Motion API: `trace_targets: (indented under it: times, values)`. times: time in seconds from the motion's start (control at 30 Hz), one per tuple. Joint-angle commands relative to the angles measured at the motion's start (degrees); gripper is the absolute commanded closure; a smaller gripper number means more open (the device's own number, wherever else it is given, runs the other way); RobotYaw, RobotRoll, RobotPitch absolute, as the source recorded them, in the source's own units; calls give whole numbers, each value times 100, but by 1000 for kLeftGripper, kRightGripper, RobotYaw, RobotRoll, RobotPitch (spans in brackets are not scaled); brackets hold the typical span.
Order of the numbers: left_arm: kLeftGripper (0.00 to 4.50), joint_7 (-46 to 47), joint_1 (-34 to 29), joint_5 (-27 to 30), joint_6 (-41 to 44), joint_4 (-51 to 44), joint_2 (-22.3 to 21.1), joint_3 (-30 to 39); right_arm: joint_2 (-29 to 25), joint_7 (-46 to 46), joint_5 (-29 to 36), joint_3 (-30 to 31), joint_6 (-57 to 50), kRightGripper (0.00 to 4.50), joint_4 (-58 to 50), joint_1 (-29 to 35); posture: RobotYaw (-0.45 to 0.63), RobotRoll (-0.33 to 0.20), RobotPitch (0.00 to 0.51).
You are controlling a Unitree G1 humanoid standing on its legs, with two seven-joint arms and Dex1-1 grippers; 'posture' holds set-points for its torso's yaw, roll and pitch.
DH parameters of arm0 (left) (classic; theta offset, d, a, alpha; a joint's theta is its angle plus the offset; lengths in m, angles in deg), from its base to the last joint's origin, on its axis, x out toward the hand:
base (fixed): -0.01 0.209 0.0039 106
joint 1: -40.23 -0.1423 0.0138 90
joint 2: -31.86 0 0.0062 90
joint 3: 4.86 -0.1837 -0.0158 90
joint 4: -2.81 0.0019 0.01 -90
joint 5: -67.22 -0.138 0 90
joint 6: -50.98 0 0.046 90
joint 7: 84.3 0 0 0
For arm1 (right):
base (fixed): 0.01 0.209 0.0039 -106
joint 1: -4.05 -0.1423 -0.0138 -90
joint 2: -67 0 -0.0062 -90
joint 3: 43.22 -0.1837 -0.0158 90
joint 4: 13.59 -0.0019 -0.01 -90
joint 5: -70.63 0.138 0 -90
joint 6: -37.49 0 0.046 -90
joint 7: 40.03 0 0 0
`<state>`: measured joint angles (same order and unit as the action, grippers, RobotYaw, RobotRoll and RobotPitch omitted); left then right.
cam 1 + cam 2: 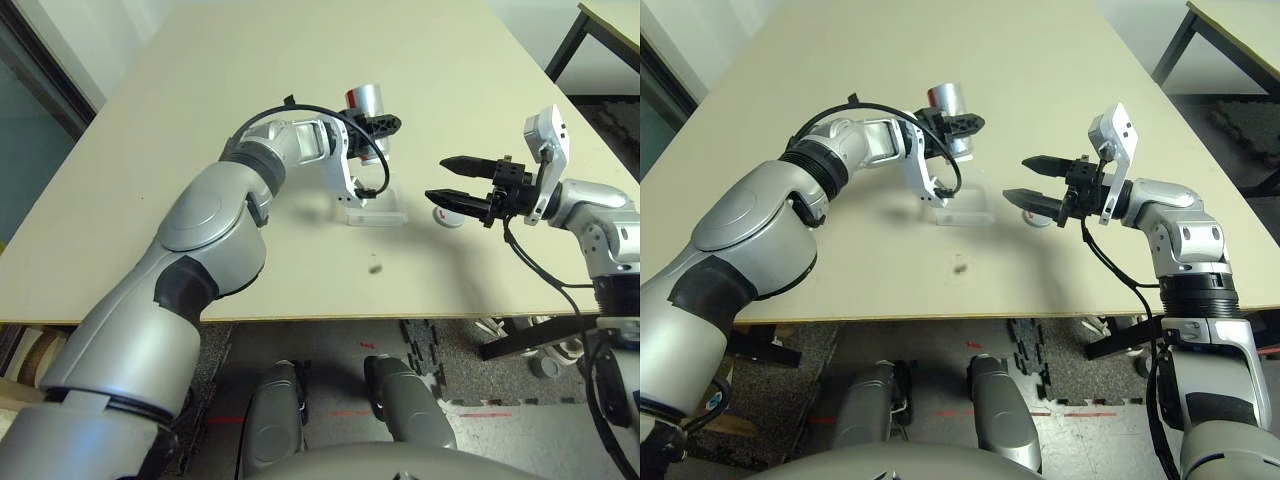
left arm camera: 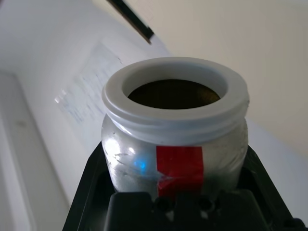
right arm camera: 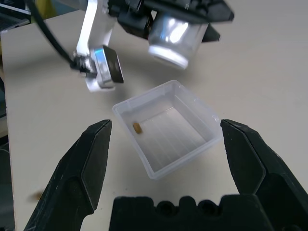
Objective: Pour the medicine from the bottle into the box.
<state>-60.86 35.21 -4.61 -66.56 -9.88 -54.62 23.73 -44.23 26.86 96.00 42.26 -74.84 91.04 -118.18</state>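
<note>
While the left gripper clamps the capless bottle, red tape on its side, tilted above the box holding one brown pill, the right gripper hangs agape nearby. Beige table; dark floor below.

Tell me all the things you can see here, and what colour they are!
bottle: one, whitish-grey with a red mark, cap off, held tipped above the box
box: one, clear plastic, on the table under the bottle
pill: one, small, brownish, in the box
speck: one, small, dark, on the table nearer the robot than the box
cap: one, whitish, on the table by the right gripper
table: one, beige
left gripper: black, jaws shut on the bottle
right gripper: black, jaws open, holding nothing
</note>
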Motion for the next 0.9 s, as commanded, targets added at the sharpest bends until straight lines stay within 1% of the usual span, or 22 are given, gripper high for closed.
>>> trace_targets:
  times: [0.03,0.07,0.1,0.17,0.27,0.4,0.47,0.6,0.7,0.8,0.9]
  values:
    - [1908,-696,-136,676,-175,95,-108,588,-54,77,-138,109,110,0,65,63,-230,0,114]
    - [1908,-894,-178,887,-202,101,-127,791,-46,78,-146,108,114,0,72,60,-230,0,114]
    - [1908,-1192,-236,1214,-230,105,-145,1100,-36,80,-158,108,121,0,83,55,-229,0,115]
    - [1908,-1866,-363,1915,-210,106,-156,1767,-23,89,-183,114,135,0,99,51,-228,0,115]
    - [1908,-3047,-595,3116,-33,68,-120,2922,-15,107,-232,146,168,0,111,58,-229,0,117]
    - [1908,-4527,-933,4784,508,-92,-5,4487,-10,114,-260,175,197,0,111,58,-229,0,115]
    - [1908,-5044,-1075,5369,822,-203,13,5045,-13,124,-289,205,223,0,110,58,-226,0,116]
    - [1908,-5668,-1384,6143,1300,-463,-9,5751,0,132,-312,225,244,0,125,54,-221,0,116]
    - [1908,-5953,-1674,6673,1725,-684,-13,6212,-2,157,-361,252,293,0,169,46,-213,0,116]
    - [1908,-6031,-1922,7079,2045,-923,7,6546,-16,203,-432,293,366,0,220,40,-207,0,116]
    - [1908,-6001,-2122,7323,2182,-1101,12,6745,-10,242,-471,309,396,0,248,29,-202,0,116]
